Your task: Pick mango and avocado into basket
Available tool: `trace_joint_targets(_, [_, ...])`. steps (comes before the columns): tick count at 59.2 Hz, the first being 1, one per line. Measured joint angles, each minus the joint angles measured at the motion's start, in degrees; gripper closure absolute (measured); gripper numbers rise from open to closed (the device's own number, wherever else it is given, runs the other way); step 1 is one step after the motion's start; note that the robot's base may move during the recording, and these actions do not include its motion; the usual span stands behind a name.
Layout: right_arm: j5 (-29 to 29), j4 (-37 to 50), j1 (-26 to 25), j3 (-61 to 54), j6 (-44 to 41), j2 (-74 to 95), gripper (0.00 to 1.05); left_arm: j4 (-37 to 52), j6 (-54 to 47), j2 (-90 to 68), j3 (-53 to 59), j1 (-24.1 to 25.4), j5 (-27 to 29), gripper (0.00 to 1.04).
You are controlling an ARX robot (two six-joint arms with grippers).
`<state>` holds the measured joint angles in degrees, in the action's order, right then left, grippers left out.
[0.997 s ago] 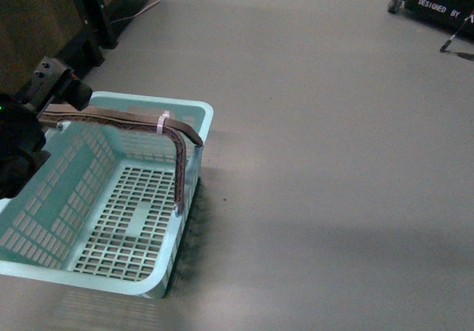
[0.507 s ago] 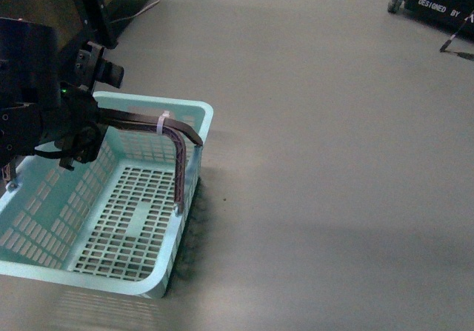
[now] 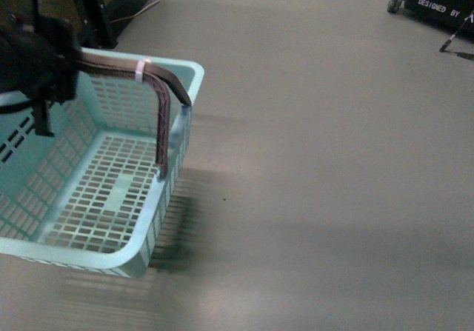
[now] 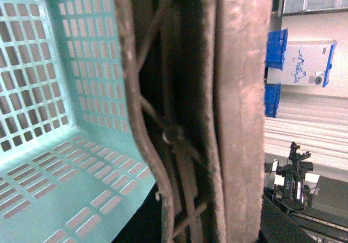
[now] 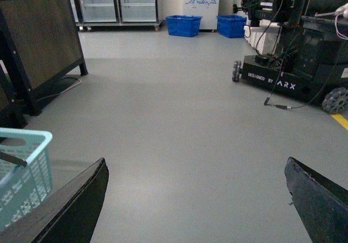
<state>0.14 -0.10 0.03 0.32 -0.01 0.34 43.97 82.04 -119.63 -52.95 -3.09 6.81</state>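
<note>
Up front-left, L claw (image 3: 65, 64) clamps basket (image 3: 194, 70) handles (image 3: 118, 68); only R wrist cam shows R claw (image 5: 196, 169) open.

Before us a grey floor (image 5: 174, 123), glass-door fridges (image 5: 117, 1) at the far end, two blue crates (image 5: 183, 25) beside them, a dark wooden cabinet (image 5: 38, 36) on black legs.

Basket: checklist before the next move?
1. Left end effector gripping handles: ok, basket lifted by them.
2. Zip tie holding handles together: ok.
3. Basket has room: ok, nothing inside.
4. Mango and avocado located: not ok, neither in any view.
5. Right end effector free: ok, open and empty.
</note>
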Motion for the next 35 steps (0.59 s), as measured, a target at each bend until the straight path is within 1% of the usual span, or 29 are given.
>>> trace_joint_targets(8, [0.00,0.00,0.00,0.00,0.00,0.00,0.08,-9.35,0.15,12.15,2.62,0.74,1.97,0.87])
trace_joint_targets(15, [-0.02,0.00,0.00,0.00,0.00,0.00,0.08,-16.79,0.50,21.31,3.17,1.03,3.04,0.87])
trace_joint_targets(18, [0.00,0.00,0.00,0.00,0.00,0.00,0.08,-21.29,1.27,26.47,3.17,0.98,3.28,0.87])
trace_joint_targets(21, [-0.02,0.00,0.00,0.00,0.00,0.00,0.08,-25.88,2.01,31.45,3.15,0.57,3.61,0.87])
trace_joint_targets(28, [-0.02,0.00,0.00,0.00,0.00,0.00,0.08,-32.52,3.13,38.62,2.03,-0.55,3.76,0.87])
trace_joint_targets(35, [0.00,0.00,0.00,0.00,0.00,0.00,0.08,-39.23,4.07,44.85,-2.34,-2.16,4.57,0.87])
